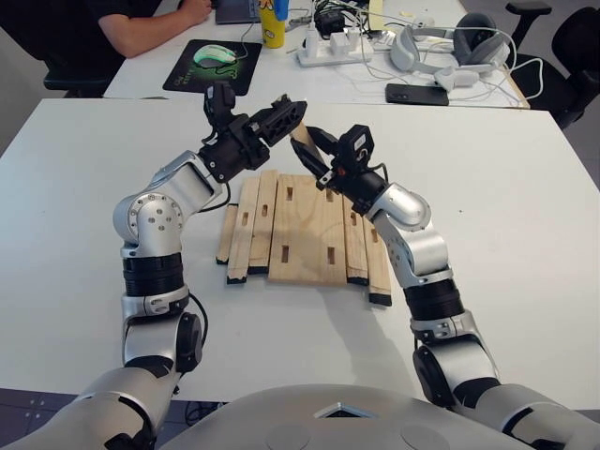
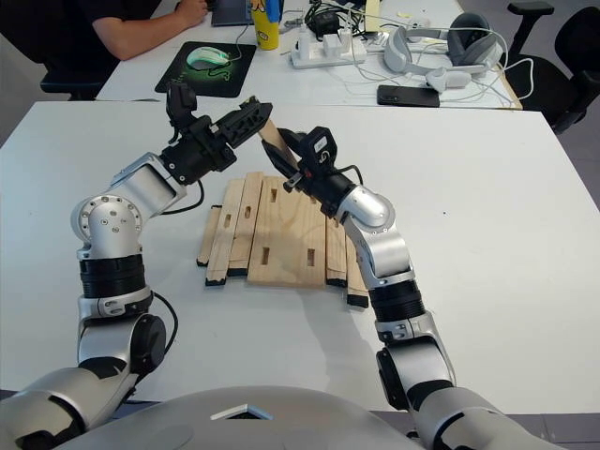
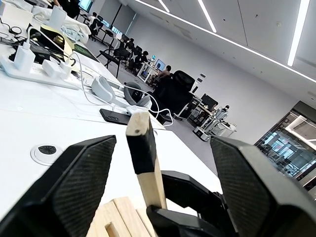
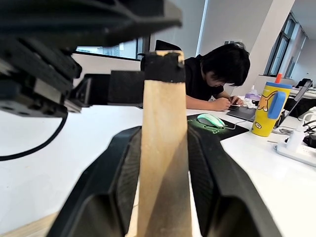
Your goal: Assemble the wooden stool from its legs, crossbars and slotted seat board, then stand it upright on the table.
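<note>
The wooden leg [image 1: 302, 141] I'm working with is up in the air, tilted, above the far edge of the seat board [image 1: 305, 230]. Its black-capped end points up and away from me. My right hand [image 1: 316, 155] is clamped on it, one finger pressed to each side of the wood a little below that cap. In the right wrist view the stick rises straight up out of the grip.

My left hand [image 1: 289, 117] is just beside the capped end and is spread wide. From the left wrist view the leg stands in the gap between its two fingers, with clear space on both sides, so it is not touching the wood.

The seat board lies flat on the white worktop [image 1: 94, 169], slots facing up. Loose wooden bars lie alongside it, touching or nearly so: a few on its left [image 1: 246, 225] and a couple on its right [image 1: 367, 248], all running the same way as the board.

Beyond the worktop's far edge is a second desk with a mouse on a dark mat [image 1: 214, 64], a yellow cup [image 1: 273, 26], a black phone [image 1: 416, 93] and a white headset [image 1: 441, 52].
</note>
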Available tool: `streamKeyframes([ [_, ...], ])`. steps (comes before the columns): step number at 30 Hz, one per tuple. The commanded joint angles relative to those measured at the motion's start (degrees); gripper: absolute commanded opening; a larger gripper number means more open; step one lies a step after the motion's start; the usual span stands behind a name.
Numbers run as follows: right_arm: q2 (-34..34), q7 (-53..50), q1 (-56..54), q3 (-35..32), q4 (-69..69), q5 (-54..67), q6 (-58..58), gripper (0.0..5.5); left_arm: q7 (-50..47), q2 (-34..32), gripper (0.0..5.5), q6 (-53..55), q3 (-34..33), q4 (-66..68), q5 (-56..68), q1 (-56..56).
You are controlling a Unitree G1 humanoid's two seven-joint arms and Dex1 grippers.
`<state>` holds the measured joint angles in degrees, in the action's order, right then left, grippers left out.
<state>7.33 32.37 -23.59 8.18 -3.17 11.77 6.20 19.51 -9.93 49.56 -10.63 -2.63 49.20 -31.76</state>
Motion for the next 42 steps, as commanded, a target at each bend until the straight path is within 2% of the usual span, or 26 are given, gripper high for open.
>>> streamKeyframes([
  [1, 0.6, 1.4, 0.8, 0.6, 1.9, 0.5, 0.0, 1.32, 0.2, -1.2, 3.34, -0.4, 0.2, 1.0, -1.9, 0.3],
  [22, 0.7, 2.4, 1.3, 0.5, 2.4, 0.8, 0.8, 1.32, 1.9, -0.2, 0.46, -0.6, -0.1, 0.2, -1.9, 2.0],
  [32, 0.4, 2.2, 1.6, 0.0, 2.5, 1.3, 1.3, 1.32, 1.4, 0.0, 0.45, -1.7, -0.8, -0.1, -1.6, 1.9],
  [33, 0.4, 2.1, 1.6, 0.0, 2.5, 1.2, 1.3, 1.68, 1.2, 0.2, 0.45, -2.1, -0.9, -0.2, -1.8, 1.8],
  [42, 1.2, 0.0, 2.5, 0.0, 1.7, -1.0, 1.0, 2.91, 0.6, -0.6, 0.44, -5.5, 1.7, -1.3, -7.1, 1.3],
])
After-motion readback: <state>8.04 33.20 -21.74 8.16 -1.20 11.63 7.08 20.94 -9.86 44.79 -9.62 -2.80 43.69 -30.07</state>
